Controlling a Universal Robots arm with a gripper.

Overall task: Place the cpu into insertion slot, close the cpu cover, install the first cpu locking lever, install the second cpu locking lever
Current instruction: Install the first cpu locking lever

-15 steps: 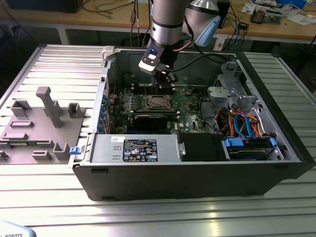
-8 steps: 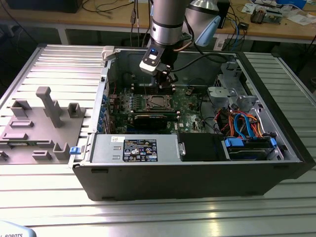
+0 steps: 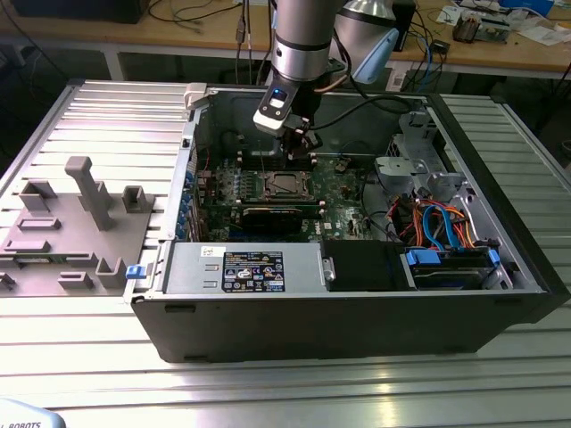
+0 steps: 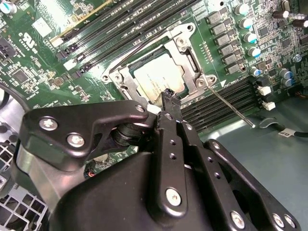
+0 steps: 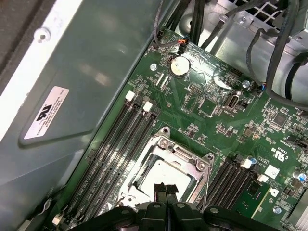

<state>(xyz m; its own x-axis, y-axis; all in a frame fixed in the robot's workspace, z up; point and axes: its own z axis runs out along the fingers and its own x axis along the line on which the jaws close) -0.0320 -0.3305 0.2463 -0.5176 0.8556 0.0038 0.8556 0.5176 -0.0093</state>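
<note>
The cpu (image 4: 158,77) lies flat in the insertion slot (image 4: 126,83), its silver-grey top showing. The cpu cover (image 4: 185,47) lies down over it as a silvery frame around the chip. One thin wire locking lever (image 4: 232,109) stands away from the socket at an angle, and another lever (image 4: 139,48) runs along the opposite side. My gripper (image 4: 167,93) hangs just above the socket's edge with its black fingers shut together and nothing between them. In the first wrist view the gripper (image 5: 165,187) is over the cpu (image 5: 159,177) and cover (image 5: 179,153). In the exterior view the gripper (image 3: 302,148) hovers above the socket (image 3: 284,185).
The green board (image 5: 216,115) sits inside an open dark computer case (image 3: 357,312). Long black memory slots (image 5: 115,144) flank the socket on both sides. Cables and a drive cage (image 3: 437,223) fill the exterior view's right. A grey fixture plate (image 3: 71,232) lies outside on the exterior view's left.
</note>
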